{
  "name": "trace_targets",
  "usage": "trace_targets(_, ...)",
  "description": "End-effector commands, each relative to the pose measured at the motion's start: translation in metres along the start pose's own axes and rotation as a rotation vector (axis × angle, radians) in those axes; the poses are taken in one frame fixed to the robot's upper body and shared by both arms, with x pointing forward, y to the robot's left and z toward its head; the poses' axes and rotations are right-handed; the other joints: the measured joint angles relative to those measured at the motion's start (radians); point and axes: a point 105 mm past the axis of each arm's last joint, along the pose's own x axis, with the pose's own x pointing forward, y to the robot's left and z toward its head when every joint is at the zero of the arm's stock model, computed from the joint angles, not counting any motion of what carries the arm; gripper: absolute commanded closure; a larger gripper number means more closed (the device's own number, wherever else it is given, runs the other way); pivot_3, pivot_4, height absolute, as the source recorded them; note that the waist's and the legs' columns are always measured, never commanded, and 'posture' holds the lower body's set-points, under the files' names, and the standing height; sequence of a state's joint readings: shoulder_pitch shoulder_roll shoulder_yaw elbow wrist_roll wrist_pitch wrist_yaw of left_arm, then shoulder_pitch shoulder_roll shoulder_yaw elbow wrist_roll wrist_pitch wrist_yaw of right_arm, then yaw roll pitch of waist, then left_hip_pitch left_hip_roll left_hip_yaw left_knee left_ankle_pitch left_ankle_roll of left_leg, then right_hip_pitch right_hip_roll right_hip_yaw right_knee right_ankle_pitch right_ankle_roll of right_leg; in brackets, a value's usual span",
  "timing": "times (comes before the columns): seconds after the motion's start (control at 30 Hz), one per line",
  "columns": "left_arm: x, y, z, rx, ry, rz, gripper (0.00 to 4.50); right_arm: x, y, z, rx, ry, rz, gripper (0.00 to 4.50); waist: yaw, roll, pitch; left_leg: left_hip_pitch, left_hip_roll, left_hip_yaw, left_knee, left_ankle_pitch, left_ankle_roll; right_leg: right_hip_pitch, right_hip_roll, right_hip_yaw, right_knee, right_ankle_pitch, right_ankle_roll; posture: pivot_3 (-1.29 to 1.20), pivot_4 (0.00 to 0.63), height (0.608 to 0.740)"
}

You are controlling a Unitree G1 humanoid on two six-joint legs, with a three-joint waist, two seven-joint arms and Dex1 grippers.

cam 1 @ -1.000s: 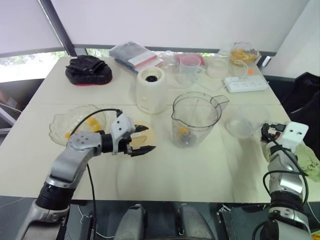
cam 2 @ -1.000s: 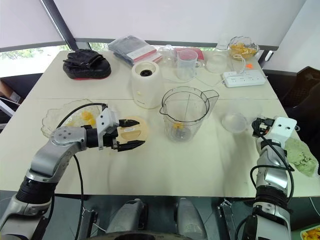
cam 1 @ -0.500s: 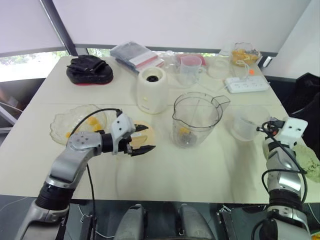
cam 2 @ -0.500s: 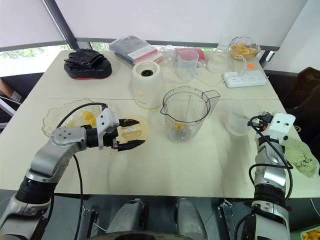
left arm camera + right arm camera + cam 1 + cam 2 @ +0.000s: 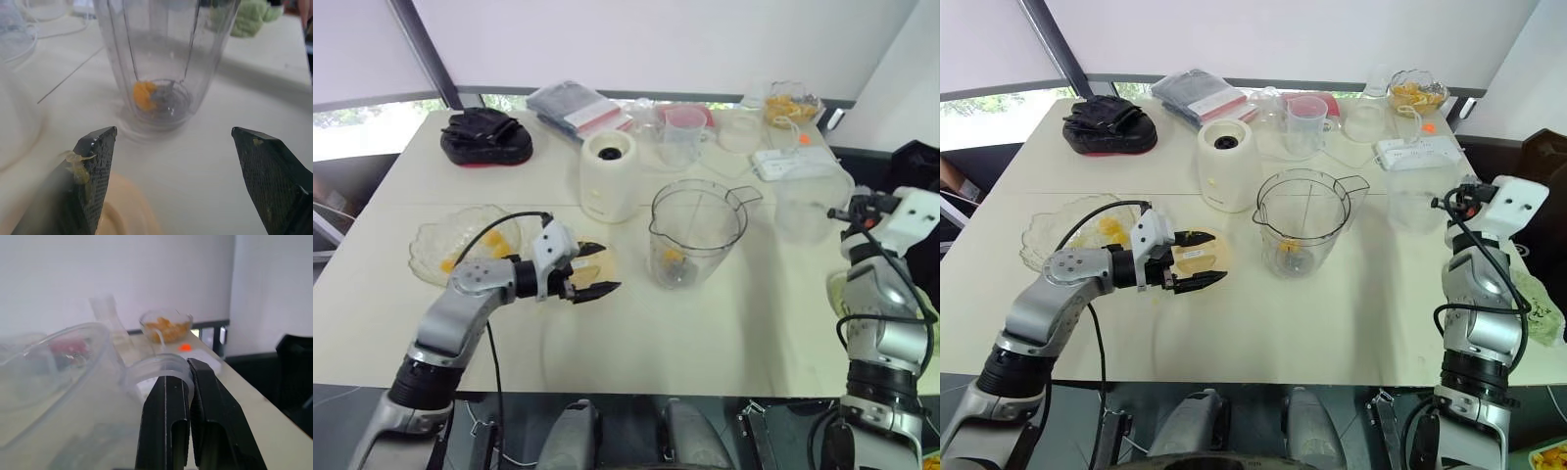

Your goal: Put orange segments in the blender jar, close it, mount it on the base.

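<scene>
The blender jar [image 5: 697,233] stands upright at the table's middle, with one orange segment [image 5: 143,94] by its dark blade. More orange segments [image 5: 494,238] lie in a glass dish [image 5: 435,257] on the left. The cream base [image 5: 610,174] stands behind and left of the jar. My left gripper [image 5: 605,266] hovers open and empty over a cream disc [image 5: 1203,253], pointing at the jar. On the right, my right gripper [image 5: 188,367] is shut on the loop handle of a clear container [image 5: 1418,201], held in the air above the table.
Along the back stand a measuring cup [image 5: 680,135], a white power strip [image 5: 793,162], a glass bowl of orange pieces [image 5: 790,106], plastic bags [image 5: 579,106] and a black object [image 5: 486,137]. A green cloth [image 5: 1536,304] lies by the right edge.
My right gripper closed on the clear container and lifted it off the table, up and toward the back. The left arm stayed where it was.
</scene>
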State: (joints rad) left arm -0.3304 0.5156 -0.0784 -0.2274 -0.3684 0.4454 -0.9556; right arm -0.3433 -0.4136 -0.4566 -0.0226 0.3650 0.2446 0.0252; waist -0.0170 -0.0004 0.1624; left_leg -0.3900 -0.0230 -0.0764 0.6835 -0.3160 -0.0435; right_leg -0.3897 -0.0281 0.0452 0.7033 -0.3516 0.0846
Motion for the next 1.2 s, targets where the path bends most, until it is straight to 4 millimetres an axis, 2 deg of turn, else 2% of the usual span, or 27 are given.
trace_targets(0.03, -0.005, 0.010, 0.029, 0.021, -0.131, 0.031, 0.57, 0.006, 0.012, 0.060, -0.008, -0.160, 0.041, 4.47, 0.000, 0.000, 0.000, -0.001, 0.000, 0.000, 0.000, 0.000, 0.000, -0.001, 0.000, 0.000, 0.000, 0.000, 0.000, 0.00, 0.150, 0.740)
trace_targets(0.17, -0.009, 0.010, 0.036, 0.012, -0.175, 0.026, 0.57, 0.009, 0.026, 0.093, -0.022, -0.212, 0.096, 4.47, -0.002, 0.000, 0.000, -0.001, 0.000, 0.000, 0.000, 0.000, 0.000, -0.001, 0.000, 0.000, 0.000, 0.000, 0.000, 0.00, 0.150, 0.740)
trace_targets(0.43, -0.005, 0.010, 0.033, 0.005, -0.191, 0.035, 0.57, 0.002, 0.054, 0.124, -0.086, -0.239, 0.218, 4.47, -0.001, 0.000, 0.000, -0.001, 0.000, 0.000, -0.001, 0.000, 0.000, -0.001, 0.000, 0.000, -0.001, 0.000, 0.000, 0.00, 0.150, 0.740)
trace_targets(0.77, 0.000, 0.010, 0.030, 0.025, -0.186, 0.039, 0.57, -0.021, 0.077, 0.135, -0.303, -0.289, 0.370, 4.47, 0.001, 0.000, 0.000, -0.001, 0.000, 0.000, -0.001, 0.000, 0.001, -0.001, 0.000, 0.000, -0.002, 0.000, 0.000, 0.00, 0.150, 0.740)
trace_targets(1.07, 0.001, 0.014, 0.031, 0.027, -0.192, 0.043, 0.57, -0.034, 0.084, 0.139, -0.444, -0.319, 0.455, 4.47, 0.002, 0.000, 0.000, -0.001, 0.000, 0.000, -0.001, 0.000, 0.001, -0.001, 0.000, 0.000, -0.002, 0.000, 0.000, 0.00, 0.150, 0.740)
trace_targets(1.2, 0.000, 0.016, 0.036, 0.012, -0.228, 0.049, 0.57, -0.037, 0.091, 0.138, -0.581, -0.344, 0.516, 4.47, 0.002, 0.000, 0.001, -0.001, 0.000, 0.000, -0.001, 0.000, 0.001, -0.001, 0.000, 0.000, -0.002, 0.000, 0.000, 0.00, 0.150, 0.740)
